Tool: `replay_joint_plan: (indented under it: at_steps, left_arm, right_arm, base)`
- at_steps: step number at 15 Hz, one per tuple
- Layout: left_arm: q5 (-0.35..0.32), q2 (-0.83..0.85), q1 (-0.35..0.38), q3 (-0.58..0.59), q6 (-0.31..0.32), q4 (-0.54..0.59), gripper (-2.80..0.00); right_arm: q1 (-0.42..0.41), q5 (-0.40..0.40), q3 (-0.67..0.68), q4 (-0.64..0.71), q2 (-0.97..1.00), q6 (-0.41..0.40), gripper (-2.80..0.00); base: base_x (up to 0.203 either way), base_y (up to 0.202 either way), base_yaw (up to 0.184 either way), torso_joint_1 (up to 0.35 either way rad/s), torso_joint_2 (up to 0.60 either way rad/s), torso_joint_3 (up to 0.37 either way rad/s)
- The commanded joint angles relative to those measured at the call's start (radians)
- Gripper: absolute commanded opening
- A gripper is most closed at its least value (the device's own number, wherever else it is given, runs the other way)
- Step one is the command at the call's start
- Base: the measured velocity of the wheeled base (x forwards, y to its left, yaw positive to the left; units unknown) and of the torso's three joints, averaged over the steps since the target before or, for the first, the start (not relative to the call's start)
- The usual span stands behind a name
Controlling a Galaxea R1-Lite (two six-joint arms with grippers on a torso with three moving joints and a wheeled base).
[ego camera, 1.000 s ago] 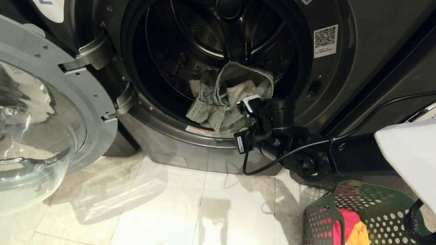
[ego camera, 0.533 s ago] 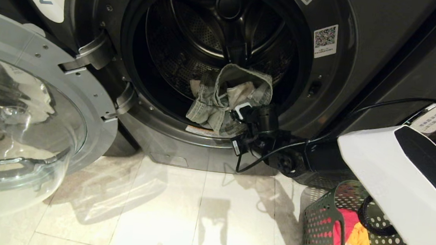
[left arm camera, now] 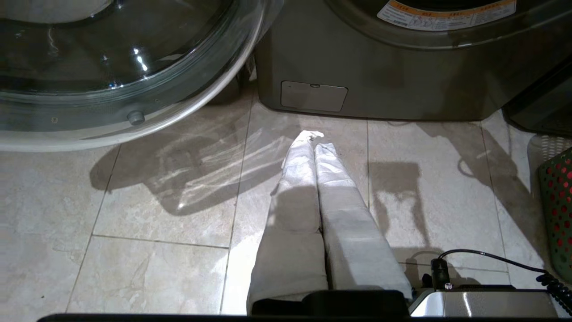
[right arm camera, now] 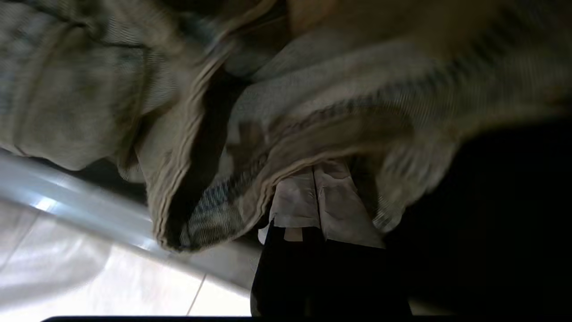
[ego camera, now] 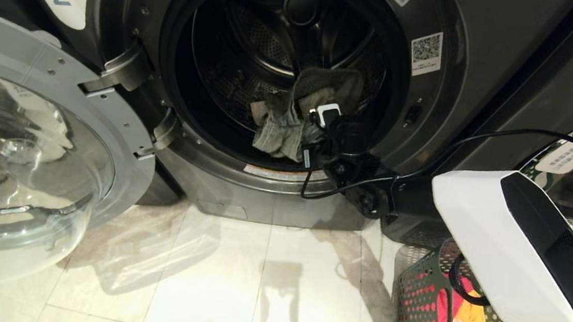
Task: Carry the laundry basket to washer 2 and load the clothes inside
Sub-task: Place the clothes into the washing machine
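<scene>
Jeans going into washer 2 (ego camera: 293, 78)
Right gripper (right arm camera: 315, 179) clenched on jeans (ego camera: 281, 129); should be released deep in drum, hem cleared off door rim.

A: Washer 2 (ego camera: 489, 38) has a dark matt grey front and a perforated metal drum (ego camera: 255, 49). Its door (ego camera: 32, 159) is glossy clear glass in a smooth silver rim.

B: The denim (ego camera: 281, 132) looks faded, coarse and woven. The laundry basket (ego camera: 421, 307) is matt green perforated plastic.

A: And the floor tiles (left arm camera: 156, 277) are polished, marbled stone.
</scene>
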Motion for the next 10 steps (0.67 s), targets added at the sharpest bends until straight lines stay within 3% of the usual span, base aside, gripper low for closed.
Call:
replay_joint_plan:
  at_steps: [1,4,7,10]
  left_arm:
    - [0.001,0.0,-0.001,0.011,0.0,-0.001,-2.8]
    - [0.001,0.0,-0.001,0.011,0.0,-0.001,-2.8]
    - [0.001,0.0,-0.001,0.011,0.0,-0.001,-2.8]
    - [0.001,-0.001,-0.001,0.011,0.0,-0.001,-2.8]
  right_arm:
    - [0.005,-0.001,-0.007,-0.084,-0.003,-0.005,-2.8]
    - [0.008,-0.039,-0.003,-0.23,0.007,-0.037,-2.8]
    - [0.019,-0.05,0.015,-0.254,-0.029,-0.028,-2.8]
    - [0.046,-0.045,0.17,-0.255,-0.134,-0.018,-2.8]
  base:
    - [0.0,0.0,0.0,0.0,0.0,0.0]
    - [0.0,0.0,0.0,0.0,0.0,0.0]
    - [0.0,0.0,0.0,0.0,0.0,0.0]
    - [0.0,0.0,0.0,0.0,0.0,0.0]
